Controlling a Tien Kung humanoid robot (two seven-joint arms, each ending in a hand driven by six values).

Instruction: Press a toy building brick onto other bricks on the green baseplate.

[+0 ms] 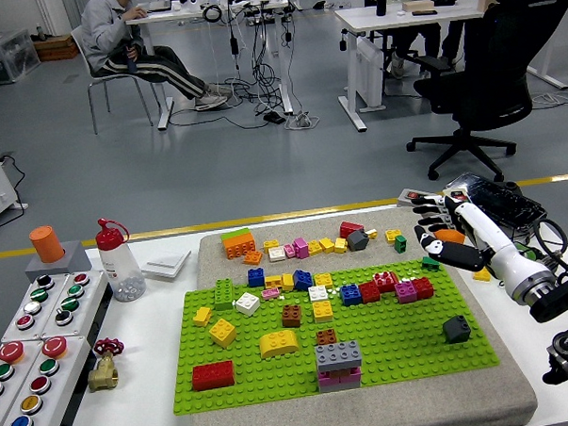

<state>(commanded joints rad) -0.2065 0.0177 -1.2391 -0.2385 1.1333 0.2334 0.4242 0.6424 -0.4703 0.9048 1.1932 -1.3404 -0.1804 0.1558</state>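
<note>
Right hand (442,232) is hovering over the far right edge of the green baseplate (393,345), with something orange showing between the fingers. Can't really tell if it's being pinched at all, or how firmly tbh, the fingers hide most of it. A small green brick (429,262) sits right under the fingertips at the plate's corner. Next to that, a row w/ magenta (413,289), red (369,291) and blue bricks (351,294) on the plate, prob the nearest stack to press onto. Left arm isn't in the shot.

Handling imo: hard plastic, light, smooth sides so it'll slip if pinched off-center. Grab it by two opposite side walls, keep the studs up and the bottom clear. Needs to sit square on the studs b4 pushing straight down, otherwise it'll just tilt and pop off.
</note>
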